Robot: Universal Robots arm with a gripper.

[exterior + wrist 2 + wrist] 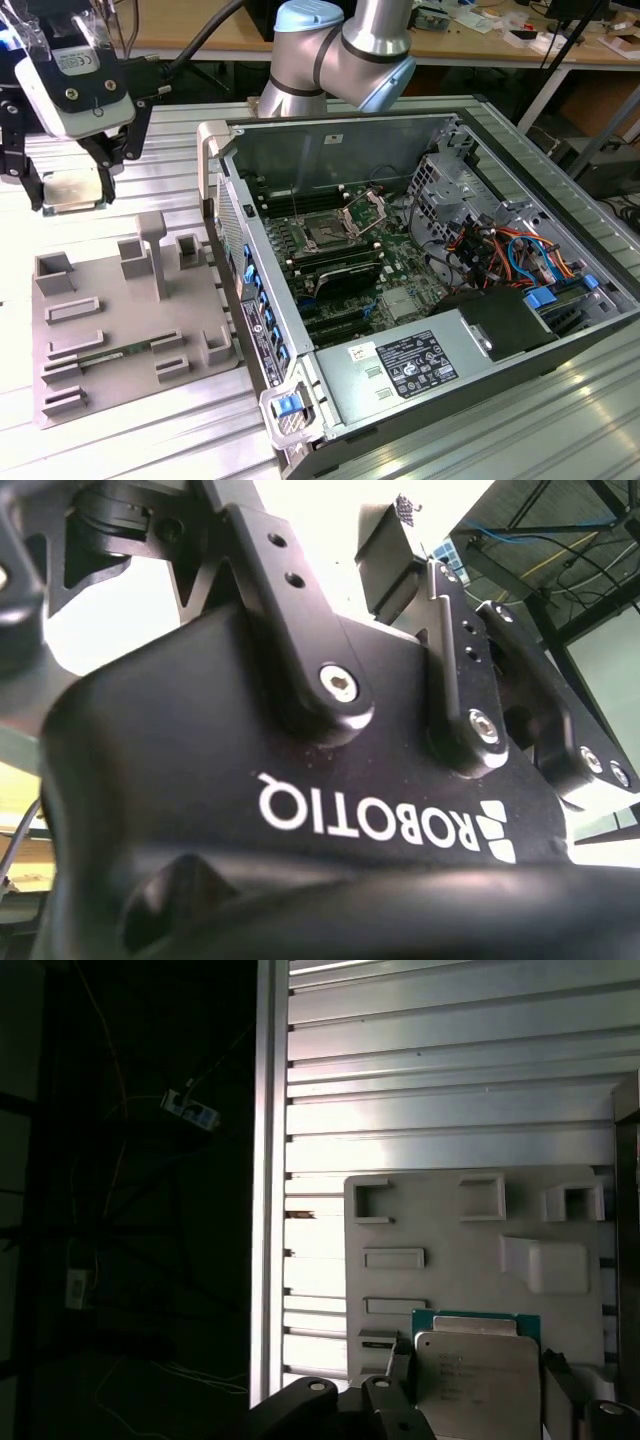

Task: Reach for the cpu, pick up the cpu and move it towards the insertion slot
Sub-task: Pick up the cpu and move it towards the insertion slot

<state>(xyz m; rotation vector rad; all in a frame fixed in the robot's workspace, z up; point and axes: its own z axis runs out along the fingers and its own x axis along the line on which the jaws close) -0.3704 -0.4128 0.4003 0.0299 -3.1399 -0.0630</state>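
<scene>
At the exterior view's left, the gripper (72, 192) hangs above a slatted metal table (150, 440). Its black jaws are clamped on the two opposite edges of the cpu (76, 186), a small flat square with a silvery top, held level and clear of the surface. Just below it lies a grey tray (105, 300) of moulded frames and posts. In the first wrist view the cpu (478, 1372) sits between the dark fingers (400, 1372) with the tray (450, 1222) beneath it. Further right, an open computer case (330, 130) lies on its side, with the pale blue and silver robot arm (345, 50) behind it. The insertion slot (326, 233), its metal bracket raised, sits on the green circuit board (400, 262), well apart from the cpu. Orange and blue cables (510, 250) bundle at the far right.
</scene>
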